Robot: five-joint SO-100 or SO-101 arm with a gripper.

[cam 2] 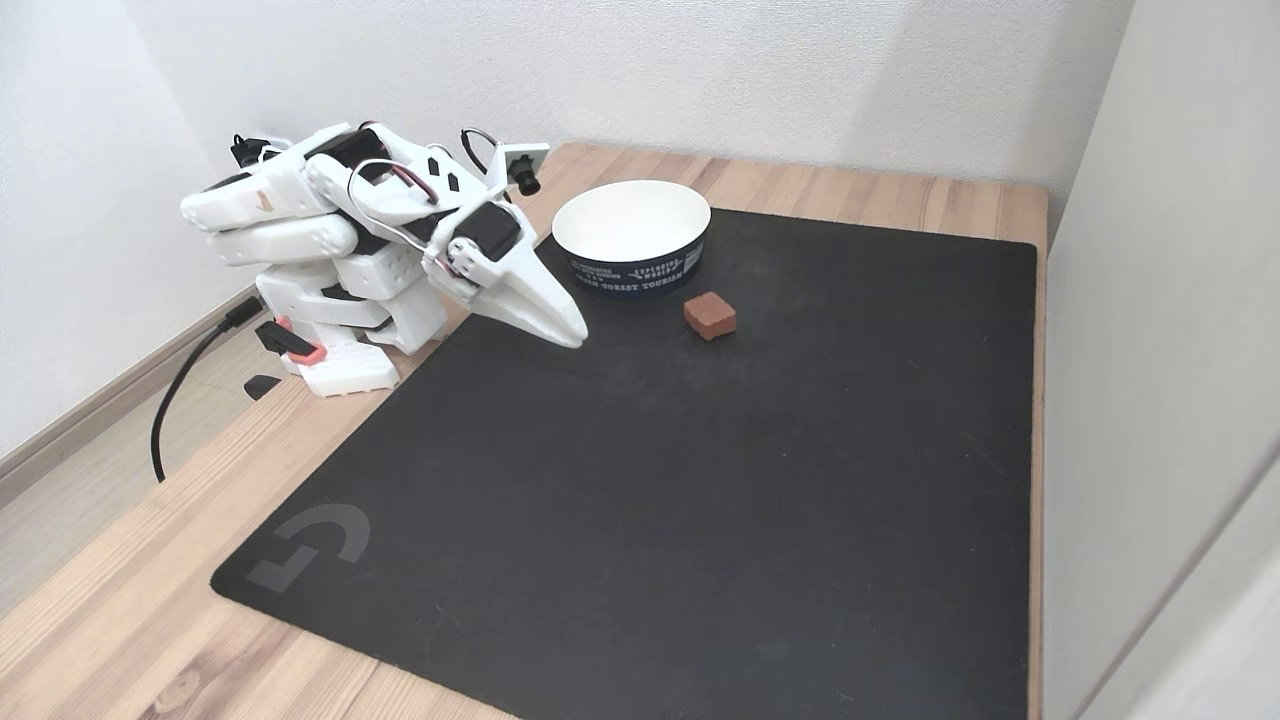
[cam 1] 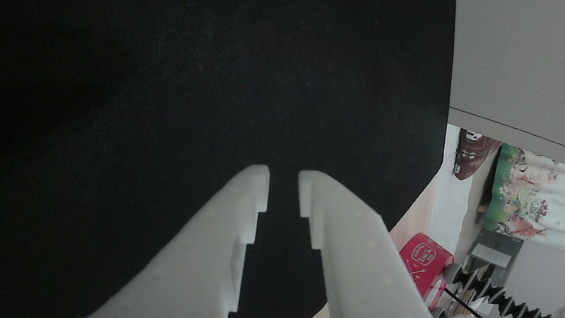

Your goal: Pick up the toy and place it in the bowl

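- Your wooden tabletop (cam 2: 130, 600) carried a large black mat (cam 2: 700, 480), and everything the task needed sat on the far part of that mat in the fixed view.
- Your white arm (cam 2: 330, 230) was folded low on its base at the mat's far left corner, reaching onto the mat.
- The bowl (cam 2: 631, 222), off-white inside with a dark printed band, stood upright on the mat's far edge, just to the right of the arm.
- The toy (cam 2: 710, 315), a small reddish-brown cube, lay on the mat just in front of the bowl, near it but not touching.
- Your jaws (cam 1: 283, 192) stood slightly parted with only bare mat between them in the other view; they gripped nothing. In the fixed view their tip (cam 2: 572, 335) hung low over the mat, left of the toy and apart from it.
- I judge the pick had not begun: the cube was untouched and the bowl empty.
- Risk one: that narrow gap looked too tight for the cube, so unless you widened it a fingertip could shove the cube along the mat.
- Risk two: the cube sat close to the bowl, so a sideways sweep from the left could knock either one.
- Risk three: the cube's small faces could slip from an off-centre pinch on the lift.
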